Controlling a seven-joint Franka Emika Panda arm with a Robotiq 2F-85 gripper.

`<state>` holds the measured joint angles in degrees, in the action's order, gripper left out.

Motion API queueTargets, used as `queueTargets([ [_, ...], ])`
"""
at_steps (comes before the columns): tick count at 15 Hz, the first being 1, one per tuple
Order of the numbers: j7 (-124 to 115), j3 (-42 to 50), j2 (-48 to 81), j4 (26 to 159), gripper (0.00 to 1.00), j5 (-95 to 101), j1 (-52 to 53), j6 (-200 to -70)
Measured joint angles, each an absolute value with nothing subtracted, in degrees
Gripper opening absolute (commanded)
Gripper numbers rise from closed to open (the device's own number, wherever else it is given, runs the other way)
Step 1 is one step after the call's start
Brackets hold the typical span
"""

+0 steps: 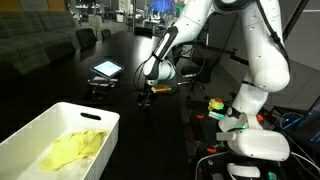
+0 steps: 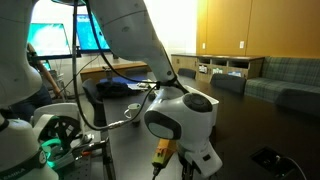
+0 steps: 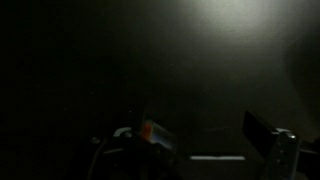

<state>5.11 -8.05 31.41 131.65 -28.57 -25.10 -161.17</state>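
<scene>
My gripper (image 1: 146,97) hangs low over the dark table (image 1: 70,75), right of a lit tablet-like screen (image 1: 107,68). In the wrist view the fingers stand wide apart, so the gripper (image 3: 195,140) is open. A small orange and clear object (image 3: 152,131) sits right by one finger; the frames are too dark to tell whether it touches it. In both exterior views an orange-yellow bit shows at the gripper (image 2: 160,152). The gripper (image 2: 182,165) is seen close up from behind.
A white bin (image 1: 40,125) holding a yellow cloth (image 1: 72,150) stands at the table's near corner. A small dark item (image 1: 97,86) lies by the screen. The robot base with cables (image 1: 250,140) is beside the table. Couches (image 2: 285,75) stand behind.
</scene>
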Motion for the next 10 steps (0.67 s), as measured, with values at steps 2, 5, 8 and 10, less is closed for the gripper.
queueTargets([
  [2, 5.2, -8.3, 31.4, 131.7, 1.0, -29.0, -25.1, -161.2],
  [5, 5.1, -8.2, 31.4, 131.6, 1.0, -29.0, -25.0, -161.2],
  [8, 5.1, -7.7, 31.4, 131.4, 1.0, -29.0, -24.6, -161.2],
  [10, 5.1, -7.5, 31.4, 131.2, 1.0, -29.0, -24.3, -161.3],
])
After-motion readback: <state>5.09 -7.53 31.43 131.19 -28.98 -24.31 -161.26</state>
